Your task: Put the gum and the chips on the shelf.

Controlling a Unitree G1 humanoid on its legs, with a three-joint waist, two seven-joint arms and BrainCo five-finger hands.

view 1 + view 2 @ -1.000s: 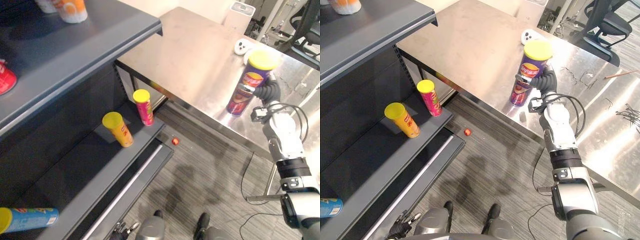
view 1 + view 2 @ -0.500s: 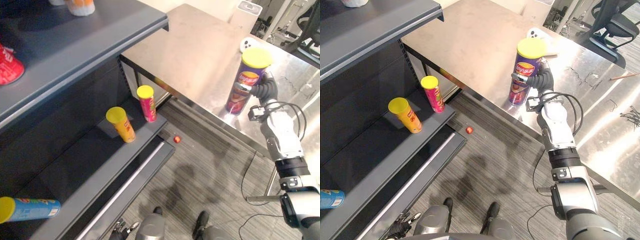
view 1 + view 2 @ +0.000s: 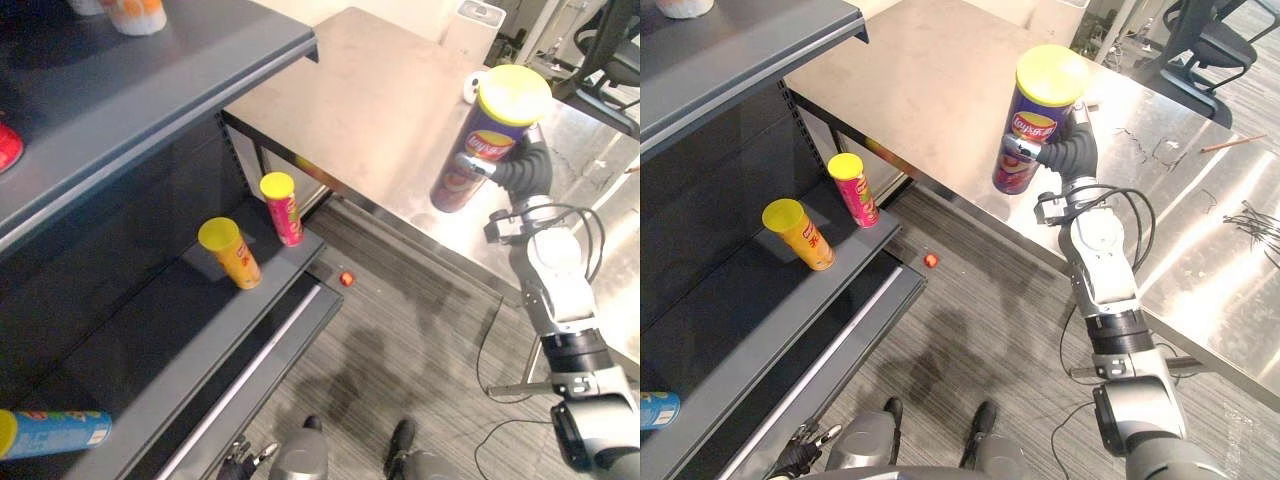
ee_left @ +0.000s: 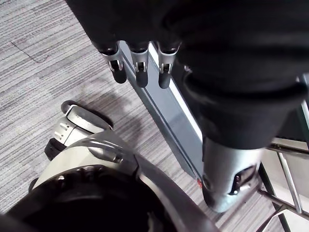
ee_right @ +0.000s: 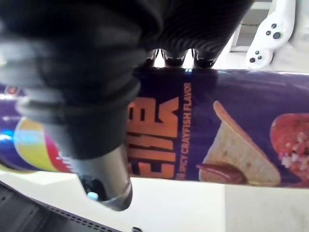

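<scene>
Right now the right hand [image 3: 1068,155] has its fingers and thumb curled round the middle of the chips can [image 3: 1032,115], a purple tube with a yellow lid. The left hand [image 4: 140,72] hangs low over the floor with its fingers straight and relaxed, holding nothing.

The can looks to be held clear of the steel table [image 3: 940,80], above the front edge that faces the shelving, though how far clear I cannot tell. A white controller [image 5: 268,29] lies on the tabletop beyond it.

Across the floor gap, the lower shelf [image 3: 750,320] carries a yellow can [image 3: 232,255] and a pink can [image 3: 283,208] upright near its right-hand end. A blue can [image 3: 55,433] lies on its side toward the opposite end.

The main risk is the carry across to the shelving. A smooth tube gripped mid-body could slide or pivot in the fingers if the arm swings fast. The upper shelf [image 3: 150,90] overhangs, so the lid could strike its front lip on the way in. Setting down close to the two standing cans could topple them. A base put down tilted may tip the can over.

The can's long axis is near upright but leaning, lid uppermost and tipped away from the shelving, base angled down toward the table's front edge.
</scene>
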